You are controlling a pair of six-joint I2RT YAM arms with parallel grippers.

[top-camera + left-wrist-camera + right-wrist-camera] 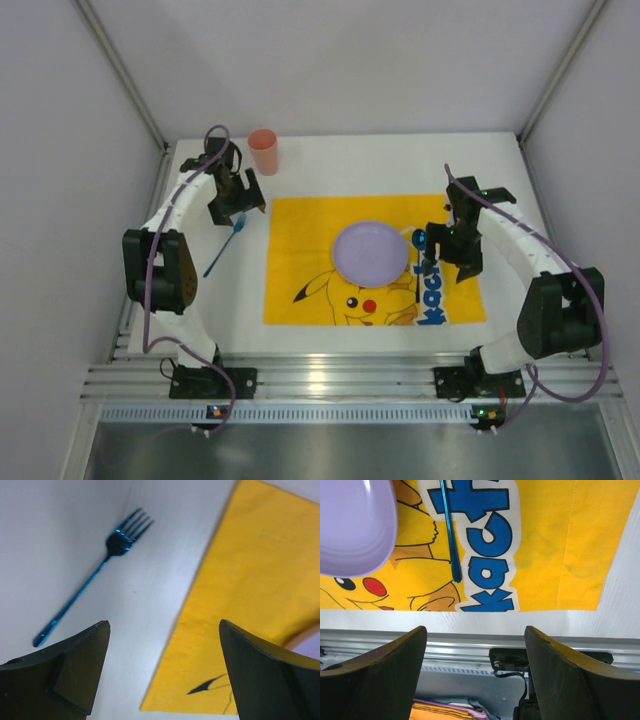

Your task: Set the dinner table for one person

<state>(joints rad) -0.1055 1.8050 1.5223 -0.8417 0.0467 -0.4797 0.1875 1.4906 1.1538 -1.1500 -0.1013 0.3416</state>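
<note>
My left fingers are spread, empty; I should straddle the fork mid-handle, pinching low against the tabletop. My right fingers are spread too.

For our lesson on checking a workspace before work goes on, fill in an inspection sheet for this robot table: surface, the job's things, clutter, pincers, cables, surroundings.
Surface: white dinner table, with a yellow printed cloth laid in the middle.
Job's things: lavender plate on the cloth; blue utensil handle on the cloth beside it; blue fork on bare table left of the cloth; orange cup at the far left.
Clutter: nothing seen.
Pincers: left pincer open, empty, near the fork; right pincer open, empty, over the cloth's near edge.
Cables: purple cable along each arm.
Surroundings: ribbed aluminium rail at the near edge; plain walls.
</note>
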